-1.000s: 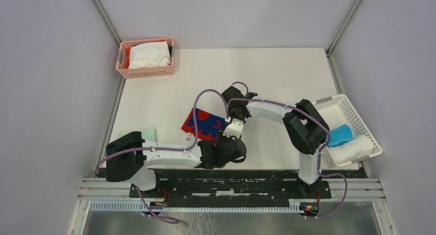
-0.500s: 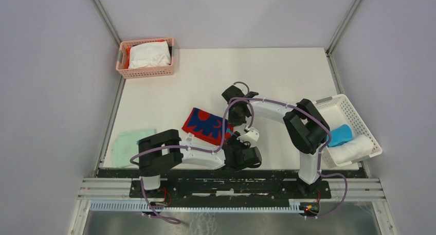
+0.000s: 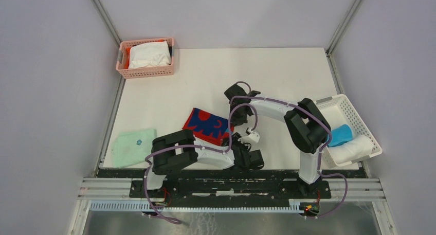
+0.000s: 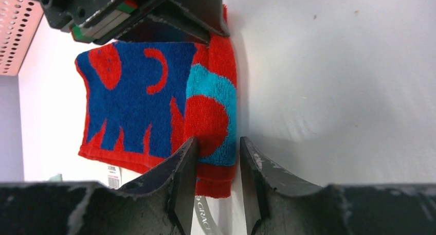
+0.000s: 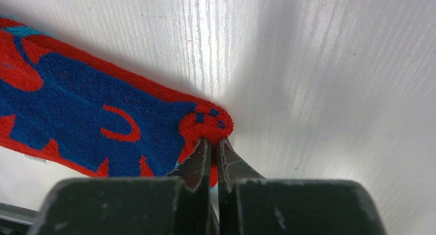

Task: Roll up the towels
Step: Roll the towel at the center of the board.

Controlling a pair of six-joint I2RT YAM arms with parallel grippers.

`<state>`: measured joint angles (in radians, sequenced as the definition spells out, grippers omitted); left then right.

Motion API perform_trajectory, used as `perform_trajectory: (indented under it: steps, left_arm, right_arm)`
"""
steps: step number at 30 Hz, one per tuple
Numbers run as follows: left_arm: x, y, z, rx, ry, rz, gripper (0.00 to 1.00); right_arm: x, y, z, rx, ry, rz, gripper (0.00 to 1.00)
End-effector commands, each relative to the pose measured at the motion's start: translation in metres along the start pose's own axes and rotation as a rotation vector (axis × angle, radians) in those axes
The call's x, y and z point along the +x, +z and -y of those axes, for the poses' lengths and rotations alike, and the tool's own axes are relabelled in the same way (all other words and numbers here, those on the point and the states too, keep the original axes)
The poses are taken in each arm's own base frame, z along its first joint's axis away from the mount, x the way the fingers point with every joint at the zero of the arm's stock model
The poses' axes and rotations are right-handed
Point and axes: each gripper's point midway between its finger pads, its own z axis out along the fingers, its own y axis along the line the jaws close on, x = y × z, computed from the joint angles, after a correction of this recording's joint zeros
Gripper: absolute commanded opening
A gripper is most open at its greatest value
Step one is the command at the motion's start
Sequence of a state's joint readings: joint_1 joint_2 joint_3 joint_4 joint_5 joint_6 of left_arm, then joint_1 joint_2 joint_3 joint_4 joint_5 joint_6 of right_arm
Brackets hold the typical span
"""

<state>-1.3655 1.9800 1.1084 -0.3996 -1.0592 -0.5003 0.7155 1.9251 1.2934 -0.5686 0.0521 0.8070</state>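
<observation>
towel [image 4: 134, 98]: red with blue blotches, lying on the white desk [image 4: 334, 91], right edge folded over
left hand [image 4: 216, 146]: bottom middle, fingers apart, that folded edge showing between them

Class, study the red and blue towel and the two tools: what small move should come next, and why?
Probably close the left tool on the folded edge of the red towel: its jaws straddle that edge open, while the right tool pinches the edge's far end, so both ends could roll together.
</observation>
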Motion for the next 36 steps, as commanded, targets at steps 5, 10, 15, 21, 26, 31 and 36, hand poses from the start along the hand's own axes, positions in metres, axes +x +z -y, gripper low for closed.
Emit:
perform_trajectory:
  steps: [5,10,15,21,26,31,36]
  left_arm:
    - [0.03,0.008,-0.009,-0.012,0.017,-0.103,0.41]
    - [0.045,0.012,-0.004,0.038,0.002,-0.16,0.3]
    - [0.043,0.011,-0.007,0.155,-0.117,-0.194,0.11]
    - [0.026,0.002,0.004,0.522,-0.406,-0.228,0.03]
    - [0.014,0.004,-0.005,0.782,-0.664,-0.283,0.03]
    - [0.006,0.0,-0.011,1.014,-0.95,-0.342,0.03]
    - [0.008,0.005,-0.025,1.148,-1.266,-0.38,0.03]
  right_arm:
    - [0.005,-0.002,0.013,0.016,0.011,-0.012,0.0]
    - [0.001,-0.005,0.01,-0.023,0.026,-0.009,0.0]
    - [-0.009,-0.015,0.006,-0.13,0.063,0.025,0.07]
    - [-0.032,-0.042,-0.007,-0.317,0.084,0.125,0.27]
    - [-0.04,-0.049,-0.001,-0.485,0.203,0.203,0.38]
    - [-0.039,-0.049,-0.004,-0.604,0.242,0.241,0.49]
    - [-0.035,-0.039,-0.015,-0.704,0.27,0.23,0.57]
